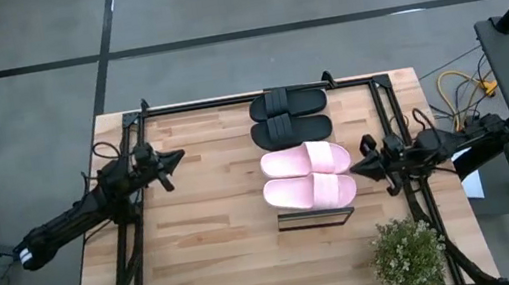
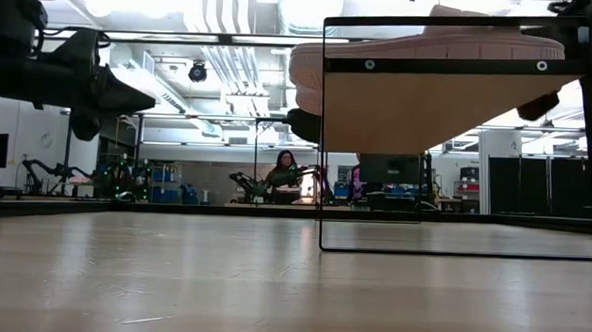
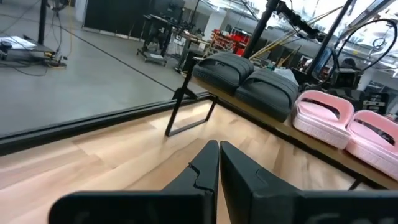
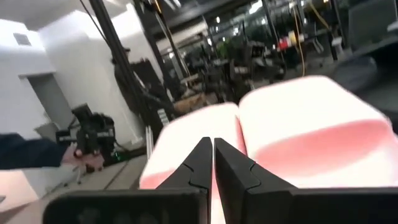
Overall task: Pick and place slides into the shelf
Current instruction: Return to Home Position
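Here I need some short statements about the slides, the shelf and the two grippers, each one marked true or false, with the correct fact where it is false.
1. All four slides lie on the shelf. True.
2. The black slides lie nearer the plant than the pink slides. False: the pink slides are nearer the plant.
3. The left gripper holds a black slide. False: it is shut on nothing, over bare table, apart from the shelf.
4. The right gripper is shut, close beside the pink slides. True.
5. The plant stands on the shelf. False: it stands on the table.
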Tool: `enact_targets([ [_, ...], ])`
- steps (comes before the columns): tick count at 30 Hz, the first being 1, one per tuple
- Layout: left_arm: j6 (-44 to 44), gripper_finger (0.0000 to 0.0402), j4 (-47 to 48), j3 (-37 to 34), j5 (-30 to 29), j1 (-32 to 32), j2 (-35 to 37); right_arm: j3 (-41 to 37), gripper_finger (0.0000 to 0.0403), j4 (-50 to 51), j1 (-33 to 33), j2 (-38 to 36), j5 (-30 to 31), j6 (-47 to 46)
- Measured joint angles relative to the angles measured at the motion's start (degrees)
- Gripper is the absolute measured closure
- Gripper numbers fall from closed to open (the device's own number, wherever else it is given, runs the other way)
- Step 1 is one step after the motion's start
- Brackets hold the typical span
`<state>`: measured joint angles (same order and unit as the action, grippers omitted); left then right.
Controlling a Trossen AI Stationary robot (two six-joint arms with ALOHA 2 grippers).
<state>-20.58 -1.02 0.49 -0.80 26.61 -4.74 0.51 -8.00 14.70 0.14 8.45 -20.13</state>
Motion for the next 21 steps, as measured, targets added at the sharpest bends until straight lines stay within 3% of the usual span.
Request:
enact_targets([
  [8,-0.08,0.0402,-0.09,-0.04,3.83,-0.02,-1.12,0.07,0.0394,6.88,0.02,0.09,-2.77,-1.58],
  [12,-0.04,0.0402,-0.26,-0.05,4.74,-0.02,-1.57,0.07,0.0394,7.27,-0.01,0.79,-5.44,-2.75],
  [21,-0.02,0.0402,-0.41,-0.09,4.87,-0.02,-2.01,0.07,0.0394,7.29,0.02,0.70,-5.47,-1.48],
])
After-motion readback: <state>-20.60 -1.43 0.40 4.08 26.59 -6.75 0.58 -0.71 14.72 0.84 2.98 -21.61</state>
